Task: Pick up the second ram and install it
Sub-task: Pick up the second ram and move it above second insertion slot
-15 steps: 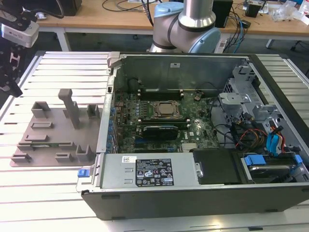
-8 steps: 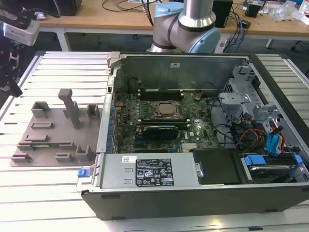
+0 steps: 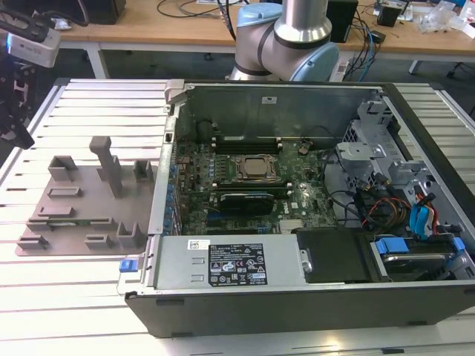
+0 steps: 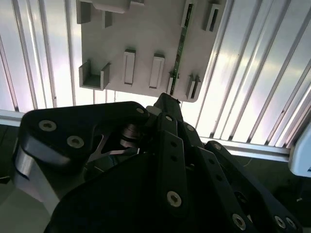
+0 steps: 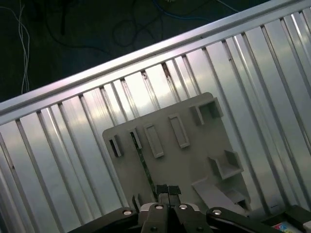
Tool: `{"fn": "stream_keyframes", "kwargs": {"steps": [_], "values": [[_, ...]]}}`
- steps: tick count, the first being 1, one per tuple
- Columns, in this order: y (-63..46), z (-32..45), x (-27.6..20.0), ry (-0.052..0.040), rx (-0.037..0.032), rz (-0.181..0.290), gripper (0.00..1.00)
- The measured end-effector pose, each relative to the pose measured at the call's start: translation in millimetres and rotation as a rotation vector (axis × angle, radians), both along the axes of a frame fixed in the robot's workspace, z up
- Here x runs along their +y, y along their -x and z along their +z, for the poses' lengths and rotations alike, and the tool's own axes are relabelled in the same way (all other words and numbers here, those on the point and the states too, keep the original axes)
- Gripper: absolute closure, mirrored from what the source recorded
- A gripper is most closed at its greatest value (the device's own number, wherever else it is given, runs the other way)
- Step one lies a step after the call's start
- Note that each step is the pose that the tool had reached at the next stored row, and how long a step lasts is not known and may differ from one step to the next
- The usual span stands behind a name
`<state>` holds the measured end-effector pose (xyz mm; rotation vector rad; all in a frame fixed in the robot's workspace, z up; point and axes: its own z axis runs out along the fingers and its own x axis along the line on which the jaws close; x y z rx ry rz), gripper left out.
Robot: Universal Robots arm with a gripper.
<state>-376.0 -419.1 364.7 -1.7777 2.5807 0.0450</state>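
Observation:
The second ram (image 4: 181,46) is a thin green stick standing on its edge in a slot of the grey holder plate (image 4: 146,29). In the first wrist view the second ram (image 5: 143,165) runs as a dark narrow line across the holder plate (image 5: 194,160). My gripper (image 5: 166,190) hangs above the plate's edge, apart from the stick, its black fingers together with nothing between them. The second wrist view has the gripper (image 4: 167,102) tip close to the stick's near end. In the exterior view the gripper (image 3: 18,126) is high at the far left, above the holder plate (image 3: 74,200).
The open computer case (image 3: 312,297) lies at the exterior view's right, with its motherboard (image 3: 245,178) and long black slots with white clips (image 3: 249,139). The ribbed metal table (image 3: 89,111) carries both. A grey upright post (image 3: 111,167) rises from the plate.

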Motion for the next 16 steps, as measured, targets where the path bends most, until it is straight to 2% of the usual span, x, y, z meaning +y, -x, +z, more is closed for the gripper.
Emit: {"fn": "stream_keyframes", "kwargs": {"steps": [7, 16], "values": [[0.0, 0.0, 0.0, 0.0, 0.0, 0.074, 0.9], [0.0, 0.0, 0.0, -0.0001, 0.0, 0.145, 0.9]]}}
